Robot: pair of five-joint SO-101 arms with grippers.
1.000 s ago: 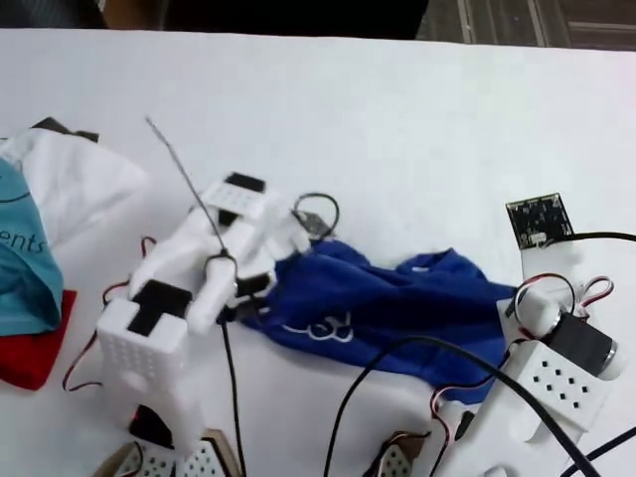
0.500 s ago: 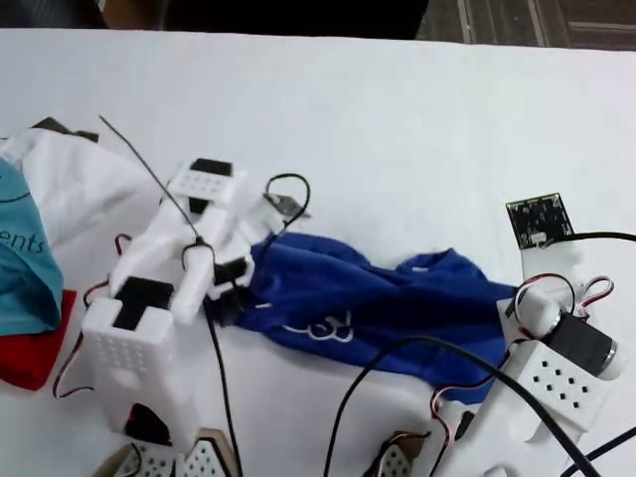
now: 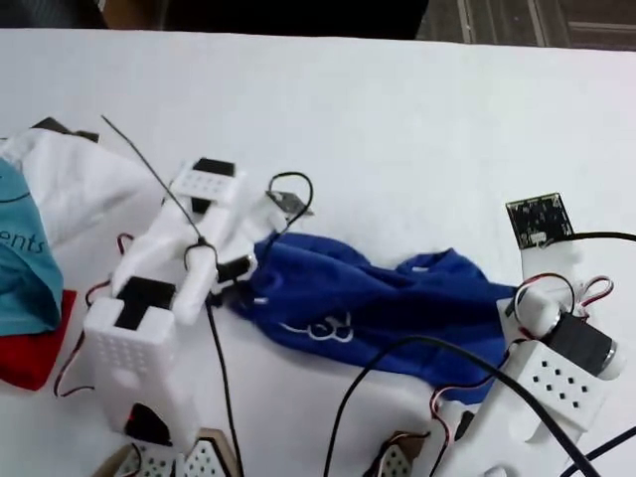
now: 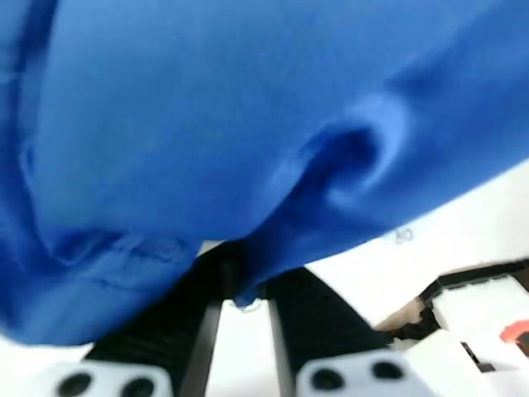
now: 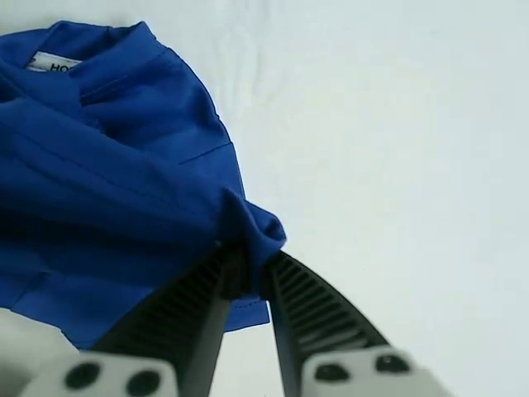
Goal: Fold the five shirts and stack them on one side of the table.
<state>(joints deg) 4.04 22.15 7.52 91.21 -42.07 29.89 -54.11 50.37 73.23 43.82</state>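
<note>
Table point(image 3: 417, 119): a white surface under everything. Its broad far part lay bare, which would give room to spread a garment.

Blue shirt point(image 3: 378, 298): lay crumpled across the near middle of the table, stretched lengthwise between the two arms and not yet folded. Its neckband lay on the side towards the right arm. It looked bunched into ridges, probably because it was held at both ends rather than laid flat.

Other shirts: a white shirt point(image 3: 70, 179), a teal shirt point(image 3: 25, 258) and a red shirt point(image 3: 35, 348) lay heaped at the table's left edge, well apart from the blue one. Whether they were folded could not be told. I judged that side to be either the waiting pile or the stacking place.

Left arm point(image 3: 149, 298): reached from the near edge to the shirt's left end.

Right arm point(image 3: 556, 378): sat low at the near right, beside the shirt's other end.

Left gripper point(image 4: 244, 281): jaws pinched together on a fold of blue cloth, with fabric draped over the fingers.

Right gripper point(image 5: 246, 265): jaws closed tight on a corner of the blue cloth at its edge, near the table.

Purpose, as I judged it: two opposite grips would let the arms pull the shirt taut and flatten it before the first fold.
</note>
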